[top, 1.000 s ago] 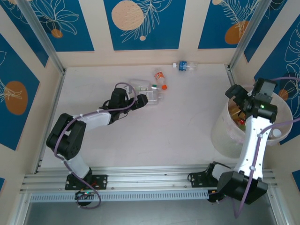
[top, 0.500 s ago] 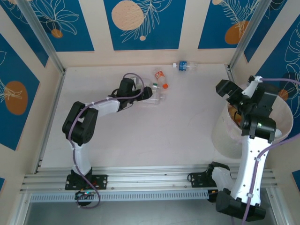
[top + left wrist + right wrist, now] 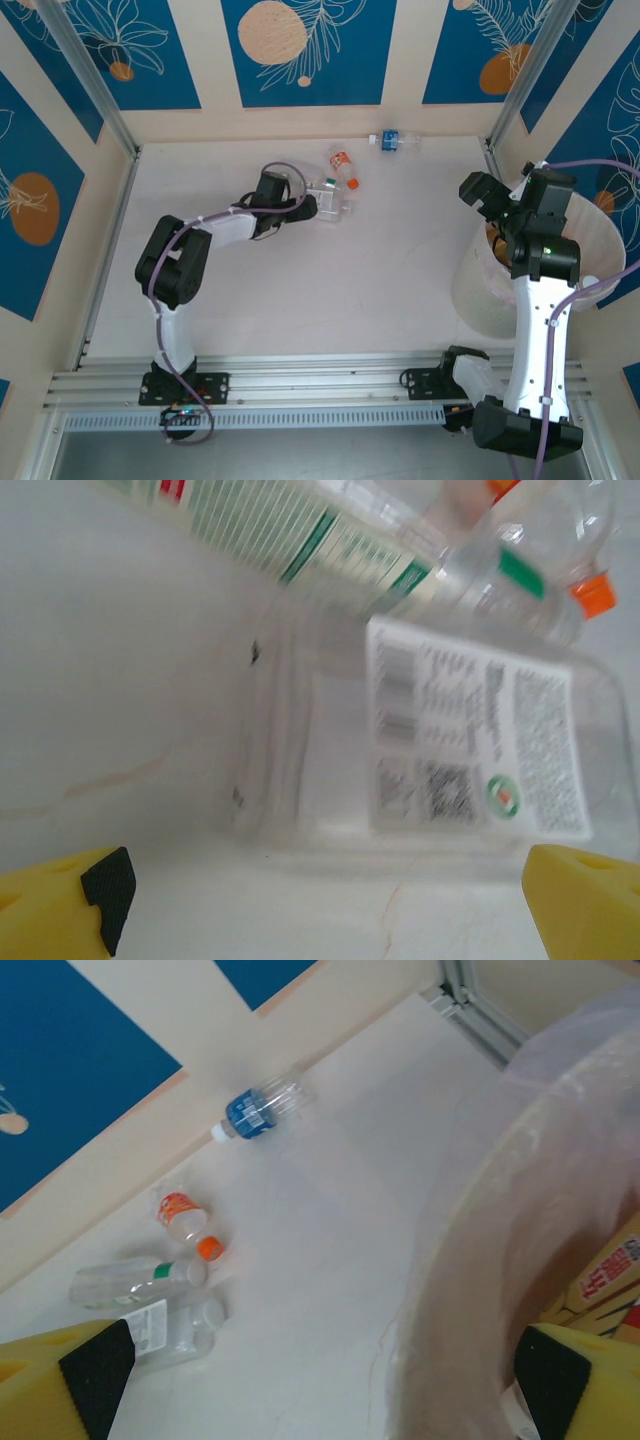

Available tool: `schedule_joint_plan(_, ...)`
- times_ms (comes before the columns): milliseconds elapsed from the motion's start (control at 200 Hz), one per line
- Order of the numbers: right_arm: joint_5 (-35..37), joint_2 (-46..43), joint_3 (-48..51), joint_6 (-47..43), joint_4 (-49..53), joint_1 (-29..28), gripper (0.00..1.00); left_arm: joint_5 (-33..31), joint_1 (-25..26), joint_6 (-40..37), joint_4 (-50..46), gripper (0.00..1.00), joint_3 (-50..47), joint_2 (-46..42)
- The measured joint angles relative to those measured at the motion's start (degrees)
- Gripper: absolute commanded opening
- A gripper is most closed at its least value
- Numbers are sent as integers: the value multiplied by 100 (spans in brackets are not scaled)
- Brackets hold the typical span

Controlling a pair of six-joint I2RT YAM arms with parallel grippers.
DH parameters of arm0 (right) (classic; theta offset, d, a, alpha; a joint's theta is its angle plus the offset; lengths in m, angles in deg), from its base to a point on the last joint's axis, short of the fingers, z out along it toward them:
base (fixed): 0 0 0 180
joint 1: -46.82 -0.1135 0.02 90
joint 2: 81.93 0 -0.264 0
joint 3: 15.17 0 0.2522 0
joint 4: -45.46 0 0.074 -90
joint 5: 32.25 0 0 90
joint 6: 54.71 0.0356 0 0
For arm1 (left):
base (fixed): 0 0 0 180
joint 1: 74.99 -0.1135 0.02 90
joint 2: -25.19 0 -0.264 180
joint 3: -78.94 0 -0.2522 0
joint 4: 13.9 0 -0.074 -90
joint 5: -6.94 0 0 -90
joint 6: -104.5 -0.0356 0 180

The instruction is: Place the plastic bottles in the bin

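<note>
My left gripper (image 3: 308,205) reaches low across the table, open, its yellow fingertips (image 3: 70,905) spread wide. Just ahead of them lies a clear bottle with a white printed label (image 3: 460,750), touching a second clear bottle with a green-striped label (image 3: 300,540). In the top view these two bottles (image 3: 332,198) lie together, an orange-labelled bottle (image 3: 342,165) just behind them and a blue-labelled bottle (image 3: 393,140) by the back wall. My right gripper (image 3: 482,195) hangs open and holds nothing, at the left rim of the bin (image 3: 480,290). A yellow-brown carton shows inside the bin (image 3: 610,1280).
The bin's bag-lined rim (image 3: 500,1230) stands close under the right wrist. A metal frame post (image 3: 510,90) rises behind the bin. The back wall runs right behind the blue-labelled bottle (image 3: 255,1110). Open tabletop (image 3: 380,270) lies between the arms.
The right arm rose and turned left from over the bin to its left rim. The left gripper pushed forward up to the two clear bottles, nudging them slightly right.
</note>
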Motion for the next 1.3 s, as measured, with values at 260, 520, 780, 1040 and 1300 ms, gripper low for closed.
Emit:
schedule_joint_plan(260,-702,271,107,-251,-83,-81,100,514,-33,-313,107,100,555,474)
schedule_joint_plan(520,-1390,769,122,-654,-256,-673,100,1447,55,-592,592,100,-391,122)
schedule_joint_plan(780,-1473,800,122,-726,-476,-855,100,1611,525,-774,669,100,-1204,-933)
schedule_joint_plan(1040,-726,219,81,-448,-474,-855,99,186,514,-1794,-1019,100,55,-944)
schedule_joint_plan(1300,-673,-345,-46,-339,-487,-855,100,-122,472,-2855,-2168,100,1851,367)
